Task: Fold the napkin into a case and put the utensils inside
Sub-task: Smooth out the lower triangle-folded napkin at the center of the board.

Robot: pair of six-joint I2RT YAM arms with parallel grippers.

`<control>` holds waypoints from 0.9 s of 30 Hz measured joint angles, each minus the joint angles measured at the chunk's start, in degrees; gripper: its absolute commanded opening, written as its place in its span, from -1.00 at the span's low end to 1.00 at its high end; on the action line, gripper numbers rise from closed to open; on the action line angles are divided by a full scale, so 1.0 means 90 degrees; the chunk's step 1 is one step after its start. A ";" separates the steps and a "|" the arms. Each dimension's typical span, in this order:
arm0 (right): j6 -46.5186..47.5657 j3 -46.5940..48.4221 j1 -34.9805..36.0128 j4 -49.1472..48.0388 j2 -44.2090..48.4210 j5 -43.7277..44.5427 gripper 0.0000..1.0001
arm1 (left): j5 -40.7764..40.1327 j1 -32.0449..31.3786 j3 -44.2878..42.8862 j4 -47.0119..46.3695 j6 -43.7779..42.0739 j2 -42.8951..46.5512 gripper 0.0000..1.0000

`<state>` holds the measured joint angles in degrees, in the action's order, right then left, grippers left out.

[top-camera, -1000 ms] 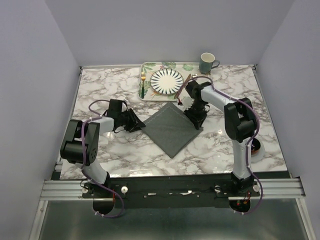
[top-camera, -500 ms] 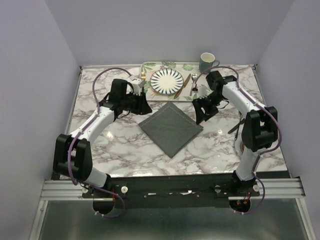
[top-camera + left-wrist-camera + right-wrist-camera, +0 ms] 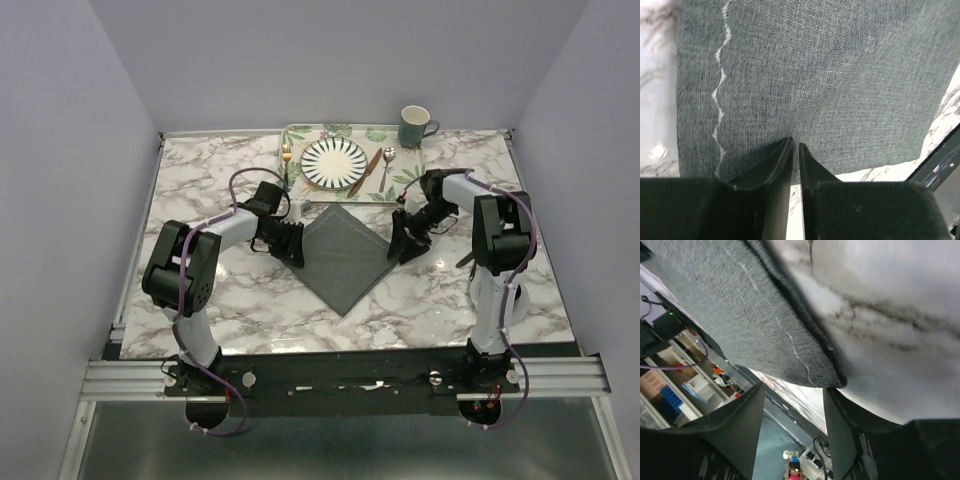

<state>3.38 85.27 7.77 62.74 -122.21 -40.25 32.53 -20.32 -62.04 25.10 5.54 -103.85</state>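
Top external, arms bent low flanking napkin [image 3: 345,255], left gripper [image 3: 795,144] closed over its edge, right gripper [image 3: 793,388] spread at corner.

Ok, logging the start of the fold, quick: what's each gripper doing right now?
Left gripper: closed, over the napkin near its edge.
Right gripper: open, napkin corner just ahead of it.
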 measured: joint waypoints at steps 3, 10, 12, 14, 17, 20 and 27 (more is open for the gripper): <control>-0.0189 0.0136 0.0000 -0.0129 -0.0282 -0.0221 -0.24 | -0.0095 0.0000 0.0136 0.0073 -0.0085 0.0087 -0.54; -0.0444 0.0279 -0.0015 -0.0262 -0.0631 -0.0529 -0.99 | -0.0265 0.0000 0.0469 0.0131 -0.0442 0.0498 -0.55; -0.0389 0.0313 -0.0015 -0.0296 -0.0629 -0.0585 -0.79 | -0.0279 0.0000 0.0622 0.0124 -0.0622 0.0729 -0.43; -0.0325 0.0318 -0.0015 -0.0347 -0.0624 -0.0590 -0.59 | -0.0282 -0.0002 0.0733 0.0129 -0.0818 0.1015 -0.32; -0.0250 0.0262 -0.0053 -0.0367 -0.0556 -0.0651 -0.15 | -0.0376 -0.0119 0.0716 0.0051 -0.1100 0.1404 -0.14; -0.0257 0.0090 -0.0100 -0.0413 -0.0296 -0.0709 0.14 | -0.0464 -0.0481 0.0636 -0.0083 -0.1319 0.1688 0.03; -0.0515 -0.0010 -0.0182 -0.0546 -0.0095 -0.0738 0.26 | -0.1095 -0.1865 0.0483 -0.0491 -0.1474 0.1741 0.22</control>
<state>-1.26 85.19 6.13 57.82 -123.07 -46.89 22.68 -37.10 -57.69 20.69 -7.73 -88.18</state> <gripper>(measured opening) 0.633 0.604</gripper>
